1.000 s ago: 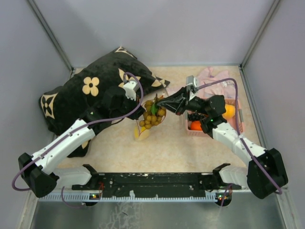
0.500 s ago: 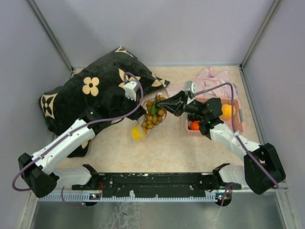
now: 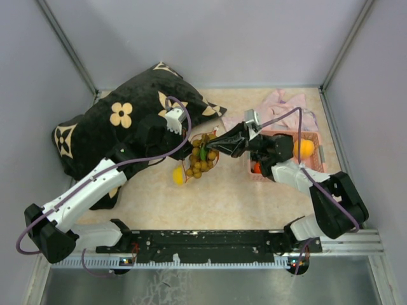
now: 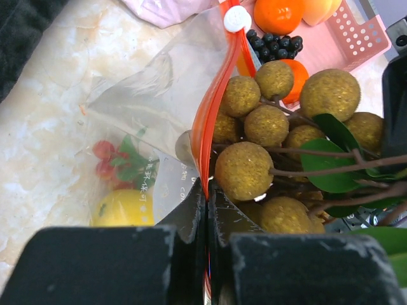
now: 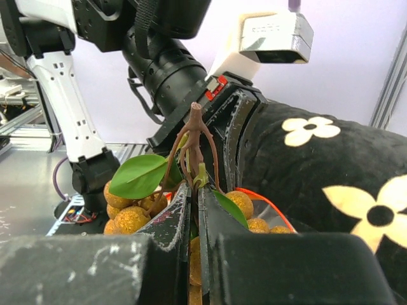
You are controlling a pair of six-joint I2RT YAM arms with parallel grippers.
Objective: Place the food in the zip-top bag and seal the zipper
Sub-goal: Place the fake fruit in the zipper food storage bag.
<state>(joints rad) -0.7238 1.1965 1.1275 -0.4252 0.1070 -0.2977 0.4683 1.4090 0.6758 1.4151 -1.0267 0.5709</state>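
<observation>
My left gripper (image 3: 189, 141) is shut on the orange-red zipper (image 4: 213, 108) and holds the clear zip-top bag (image 4: 159, 89) hanging above the table. A yellow lemon (image 4: 124, 208) and small red fruit (image 4: 105, 159) are printed on the bag; the lemon also shows in the top view (image 3: 180, 176). My right gripper (image 5: 194, 190) is shut on the stem of the brown longan bunch (image 5: 194, 136). The bunch (image 3: 200, 159) hangs at the bag's mouth, against the zipper. Dark grapes (image 4: 276, 46) and an orange fruit (image 4: 278, 13) lie in the pink basket.
The pink basket (image 3: 316, 152) stands at the right with an orange fruit (image 3: 305, 147) and a red-orange one (image 3: 256, 168) in it. A black flowered pillow (image 3: 121, 127) fills the back left. A pale pink cloth (image 3: 283, 101) lies behind the basket.
My right gripper has moved only slightly with the longan bunch. The hanging bag and lemon have shifted slightly left.
</observation>
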